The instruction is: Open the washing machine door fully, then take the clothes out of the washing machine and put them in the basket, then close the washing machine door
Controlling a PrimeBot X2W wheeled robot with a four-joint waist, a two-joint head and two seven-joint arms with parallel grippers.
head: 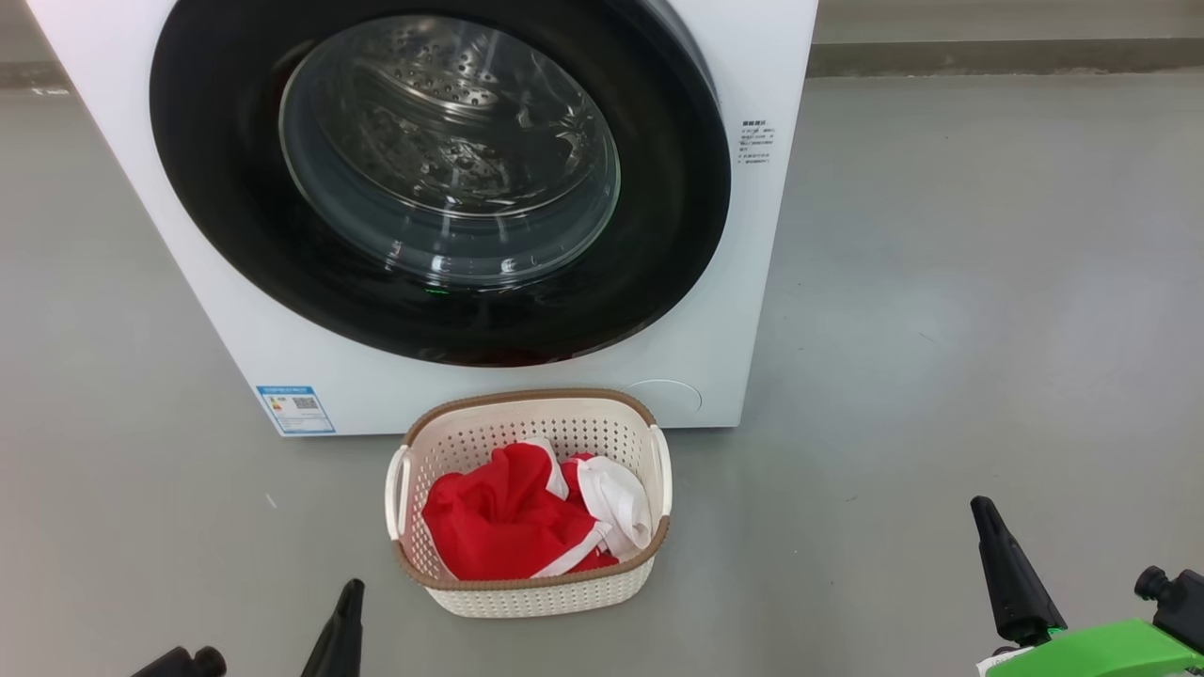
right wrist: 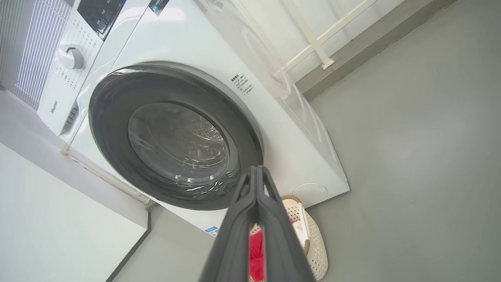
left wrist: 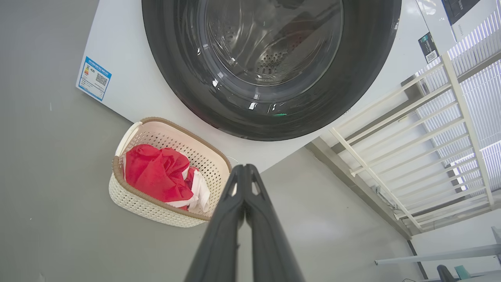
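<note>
The white washing machine [head: 132, 188] stands ahead with its black-rimmed door [head: 226, 216] shut flat against the front; the steel drum shows through the glass. On the floor before it sits the cream basket [head: 527, 594] with the red and white clothes [head: 513, 522] lying inside. My left gripper [head: 350, 592] is low at the left of the basket, shut and holding nothing. My right gripper [head: 983, 512] hangs off to the right, shut and empty too. The left wrist view shows the basket [left wrist: 156, 203], the clothes [left wrist: 156, 172] and the door [left wrist: 176, 70]; the right wrist view shows the door [right wrist: 113, 129].
Grey floor [head: 988, 282] spreads wide to the right of the machine. A white railing [left wrist: 411, 156] stands beside the machine in the left wrist view. A blue label sticker [head: 294, 409] marks the machine's lower left corner.
</note>
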